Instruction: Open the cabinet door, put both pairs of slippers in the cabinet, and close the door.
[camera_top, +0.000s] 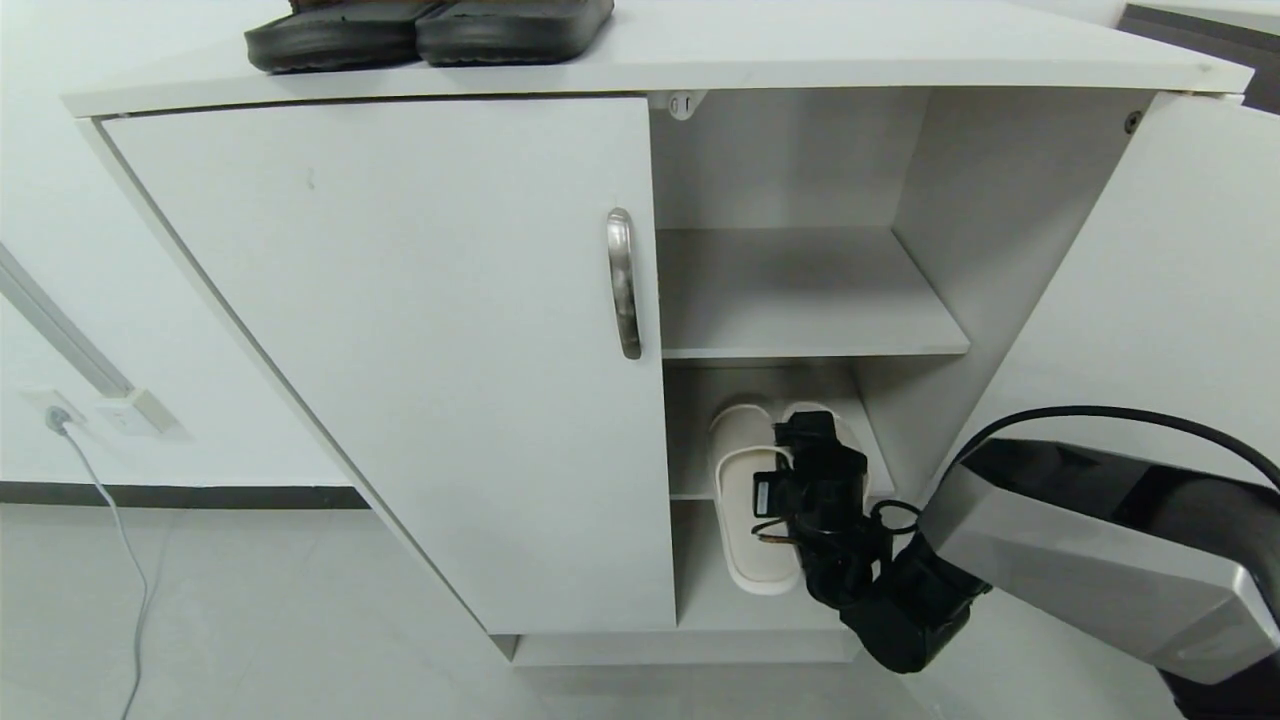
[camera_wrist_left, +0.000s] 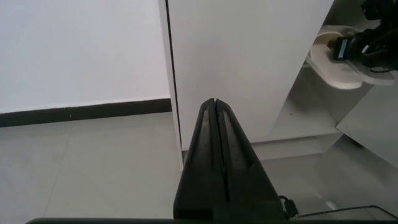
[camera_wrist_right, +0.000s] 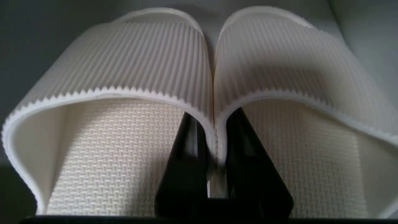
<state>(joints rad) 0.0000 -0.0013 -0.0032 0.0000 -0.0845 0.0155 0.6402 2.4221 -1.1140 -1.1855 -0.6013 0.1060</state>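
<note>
One pair, the white slippers (camera_top: 745, 520), is clamped at its touching inner edges by the right pincer (camera_top: 800, 440). It is partly entered in the middle compartment of the cabinet (camera_top: 900, 60), with the heels projecting past the shelf. Placing this first pair is judged the step in hand; a push inward and a release are called for next. The black slippers (camera_top: 430, 35) are seen on the cabinet top. The left pincer (camera_wrist_left: 214, 107) is held clenched and empty, low beside the closed door (camera_top: 400, 350). A grey floor (camera_top: 250, 620) and a wall socket (camera_top: 55, 415) are seen.
</note>
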